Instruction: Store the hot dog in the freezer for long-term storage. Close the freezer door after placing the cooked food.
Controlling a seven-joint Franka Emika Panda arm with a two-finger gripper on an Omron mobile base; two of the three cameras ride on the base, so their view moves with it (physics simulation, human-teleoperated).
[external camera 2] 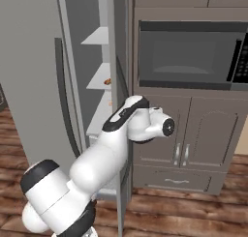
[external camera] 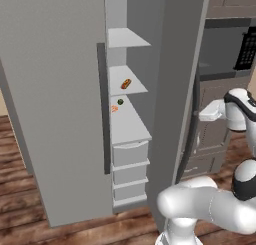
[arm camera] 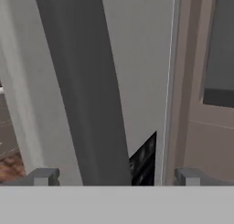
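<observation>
The hot dog point(external camera: 126, 83) point(external camera 2: 107, 81) lies on the second white shelf inside the freezer point(external camera: 129, 125) point(external camera 2: 95, 37). The freezer door point(external camera: 50, 104) point(external camera 2: 29, 76) stands swung wide open to the right, its long dark handle point(external camera: 103, 109) facing away from the opening. My gripper point(arm camera: 116, 177) is open and holds nothing. Its fingertips point(arm camera: 43, 176) stand far apart in front of a grey fridge door with a dark vertical handle point(arm camera: 84, 90). The hand is outside the freezer, to the right of its opening.
A small dark green round item point(external camera: 120, 102) and a flat orange scrap point(external camera: 114, 109) sit on the shelf below the hot dog. White drawers point(external camera: 130, 169) fill the freezer's bottom. A dark microwave point(external camera 2: 186, 54) and brown cabinets point(external camera 2: 193, 134) stand to the right.
</observation>
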